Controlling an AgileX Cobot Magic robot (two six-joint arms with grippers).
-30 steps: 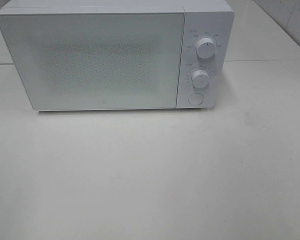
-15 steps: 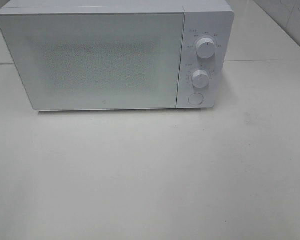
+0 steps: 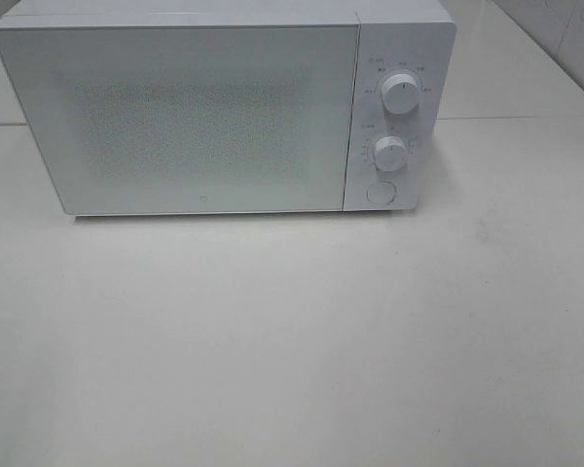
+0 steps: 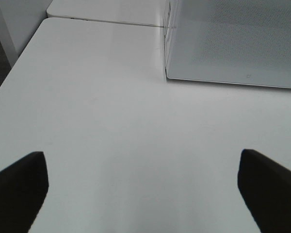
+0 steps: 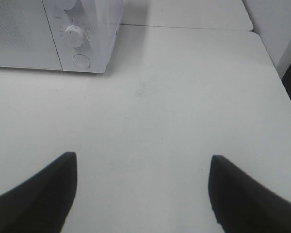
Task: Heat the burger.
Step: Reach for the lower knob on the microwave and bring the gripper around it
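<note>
White microwave [image 3: 204,112] shut on table [image 3: 292,341]; interior unclear through door mesh.

The microwave [image 3: 224,107], ahead of both claws, is white all over. Its door [image 3: 185,117] carries a fine speckled dot grid, greyish on a pale, faintly green-tinted panel, with a plain border around the grid. The upper knob [image 3: 401,94], lower knob [image 3: 390,154] and round button [image 3: 381,193] are white, and small grey marks ring the knobs. The desk [image 3: 292,341] is plain off-white, with a faint grey smudge [image 5: 145,90] ahead of the right claw [image 5: 143,189]. That claw and the left claw [image 4: 143,189] are matte black.
</note>
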